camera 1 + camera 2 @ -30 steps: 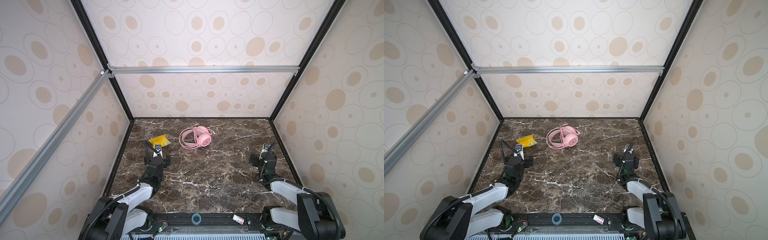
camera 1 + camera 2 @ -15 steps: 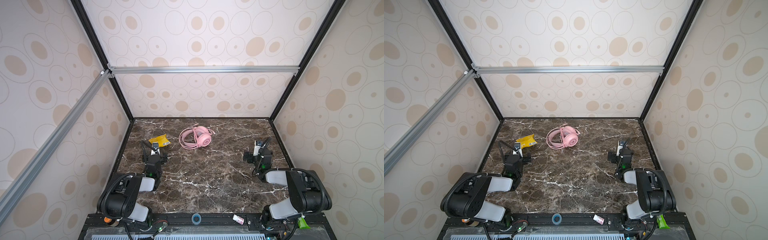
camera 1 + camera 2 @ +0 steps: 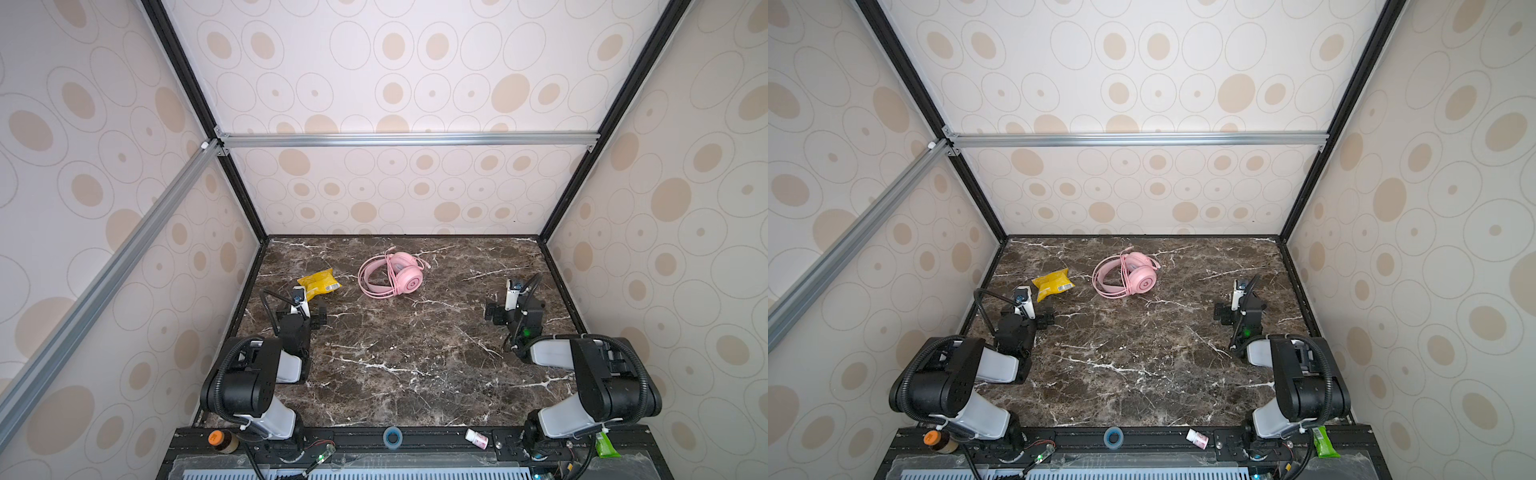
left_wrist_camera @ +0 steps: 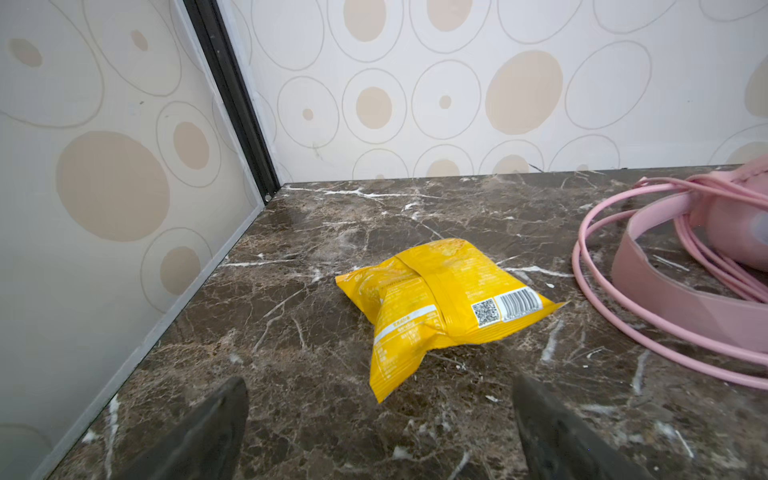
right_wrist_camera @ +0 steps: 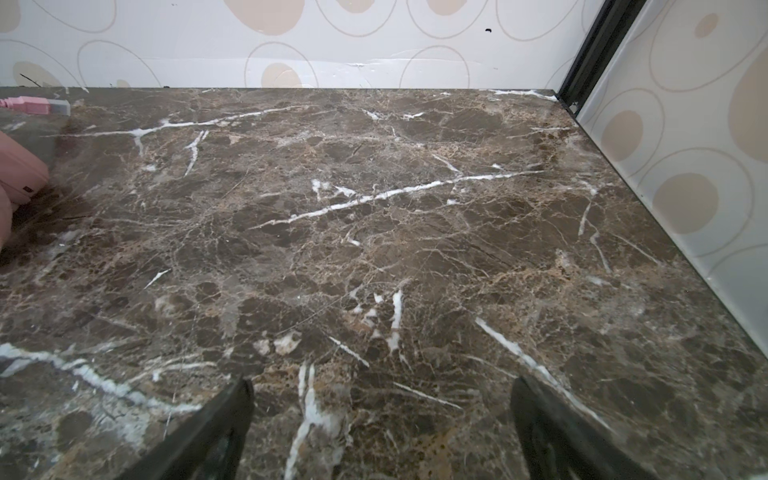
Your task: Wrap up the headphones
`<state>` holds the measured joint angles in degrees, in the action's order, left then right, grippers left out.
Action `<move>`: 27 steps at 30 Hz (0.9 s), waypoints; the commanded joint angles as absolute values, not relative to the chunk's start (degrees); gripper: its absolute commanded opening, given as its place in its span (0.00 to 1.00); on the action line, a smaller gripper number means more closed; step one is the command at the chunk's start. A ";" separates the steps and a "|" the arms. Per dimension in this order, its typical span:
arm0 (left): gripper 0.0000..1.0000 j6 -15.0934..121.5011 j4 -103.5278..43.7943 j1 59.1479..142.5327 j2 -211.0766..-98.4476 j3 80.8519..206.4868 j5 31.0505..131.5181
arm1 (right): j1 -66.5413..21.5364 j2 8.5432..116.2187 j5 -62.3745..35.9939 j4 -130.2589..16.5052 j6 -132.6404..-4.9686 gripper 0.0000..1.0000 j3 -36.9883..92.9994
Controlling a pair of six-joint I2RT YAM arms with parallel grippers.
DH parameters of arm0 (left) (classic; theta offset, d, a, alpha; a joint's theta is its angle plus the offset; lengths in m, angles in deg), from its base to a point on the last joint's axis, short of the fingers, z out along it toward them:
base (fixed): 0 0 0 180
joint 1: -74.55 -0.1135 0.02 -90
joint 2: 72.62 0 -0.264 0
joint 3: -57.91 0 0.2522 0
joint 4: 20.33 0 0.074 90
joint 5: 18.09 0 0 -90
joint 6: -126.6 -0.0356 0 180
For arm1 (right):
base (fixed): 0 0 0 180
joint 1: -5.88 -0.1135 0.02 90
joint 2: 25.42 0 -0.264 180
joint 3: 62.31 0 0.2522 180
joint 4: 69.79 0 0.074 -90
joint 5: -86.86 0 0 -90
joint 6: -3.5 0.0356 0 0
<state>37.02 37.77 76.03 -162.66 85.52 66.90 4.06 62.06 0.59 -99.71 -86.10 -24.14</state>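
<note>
Marble, dark brown with white veins, forms the table (image 3: 415,353). In both top views the headphones (image 3: 390,276) lie flat toward the far edge, just left of centre; the headband loop points left and the stacked earcups right, so the long axis runs across the table. Thin cable strands cross the loop, so the wrap looks largely in place. The left gripper (image 3: 302,318) sits nearer, ahead-right being its line to the headband; the right gripper (image 3: 514,311) is well apart, with the earcups ahead-left of it. A yellow snack bag (image 3: 1053,284) lies just beyond the left jaws, near the headband but not touching it.

Left wrist view: the left gripper (image 4: 378,388) has its jaws spread wide and empty; the snack bag (image 4: 440,307) shows a QR code and barcode, its print too small to read; the headphones (image 4: 665,291) lie beside it.

Right wrist view: the right gripper (image 5: 382,386) is wide apart over bare marble, holding nothing; only an earcup edge of the headphones (image 5: 20,174) and a pink plug (image 5: 29,104) show.
</note>
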 commanded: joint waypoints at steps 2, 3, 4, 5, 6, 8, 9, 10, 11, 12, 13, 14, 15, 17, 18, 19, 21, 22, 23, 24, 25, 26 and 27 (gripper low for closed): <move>0.98 37.41 41.71 75.90 -163.32 85.56 68.09 | 3.92 63.65 0.24 -102.69 -87.02 1.00 -24.29; 0.98 37.40 41.76 75.88 -163.28 85.48 68.05 | 3.90 63.58 0.28 -102.54 -86.97 1.00 -24.20; 0.98 37.39 41.91 75.87 -163.19 85.34 68.05 | 3.93 63.45 0.31 -101.91 -87.02 1.00 -24.02; 0.98 37.38 42.11 75.87 -163.06 85.16 68.09 | 3.86 63.26 0.29 -101.09 -86.96 1.00 -23.81; 0.98 37.38 42.36 75.88 -162.97 85.03 68.05 | 3.93 63.09 0.38 -100.61 -86.99 1.00 -23.71; 0.98 37.37 42.46 75.87 -162.98 84.87 68.05 | 3.89 63.15 0.37 -100.72 -86.97 1.00 -23.69; 0.98 37.39 42.47 75.91 -162.97 84.94 68.05 | 3.93 63.11 0.33 -100.73 -86.98 1.00 -23.68; 0.98 37.39 42.42 75.88 -162.97 84.94 68.05 | 3.86 63.14 0.38 -100.71 -87.01 1.00 -23.71; 0.98 37.39 42.47 75.87 -162.99 84.94 68.05 | 3.88 63.09 0.38 -100.72 -86.99 1.00 -23.72; 0.98 37.39 42.46 75.89 -162.97 84.94 68.05 | 3.94 63.15 0.38 -100.74 -86.97 1.00 -23.68; 0.98 37.39 42.47 75.87 -162.97 84.94 68.05 | 3.88 63.18 0.38 -100.69 -86.98 1.00 -23.72; 0.98 37.39 42.47 75.88 -162.97 84.94 68.05 | 3.88 63.20 0.38 -100.73 -87.02 1.00 -23.72; 0.98 37.39 42.47 75.88 -162.97 84.94 68.05 | 3.91 63.19 0.36 -100.71 -86.98 1.00 -23.68; 0.98 37.37 42.47 75.92 -162.97 84.94 68.05 | 3.86 63.17 0.38 -100.73 -87.01 1.00 -23.70; 0.98 37.39 42.47 75.87 -162.97 84.94 68.05 | 3.89 63.19 0.38 -100.76 -86.99 1.00 -23.73; 0.98 37.39 42.47 75.83 -162.97 84.94 68.05 | 3.92 63.17 0.40 -100.77 -86.98 1.00 -23.75; 0.98 37.36 42.42 75.87 -163.04 84.98 68.00 | 3.87 63.17 0.38 -100.71 -86.96 1.00 -23.69; 0.98 37.39 42.30 75.90 -163.06 85.11 68.01 | 3.87 63.25 0.38 -100.75 -87.00 1.00 -23.72; 0.98 37.39 42.14 75.87 -163.16 85.20 68.05 | 3.88 63.19 0.37 -100.70 -86.96 1.00 -23.68; 0.98 37.37 42.11 75.87 -163.15 85.20 68.05 | 3.86 63.15 0.38 -100.82 -87.03 1.00 -23.73; 0.98 37.38 42.27 75.87 -163.06 85.12 68.05 | 3.86 63.09 0.37 -100.91 -87.00 1.00 -23.77; 0.98 37.39 42.37 75.87 -162.98 85.03 68.05 | 3.93 62.86 0.38 -101.16 -86.98 1.00 -24.01; 0.98 37.38 42.47 75.91 -162.97 84.95 68.04 | 3.91 62.83 0.28 -101.16 -86.98 1.00 -24.14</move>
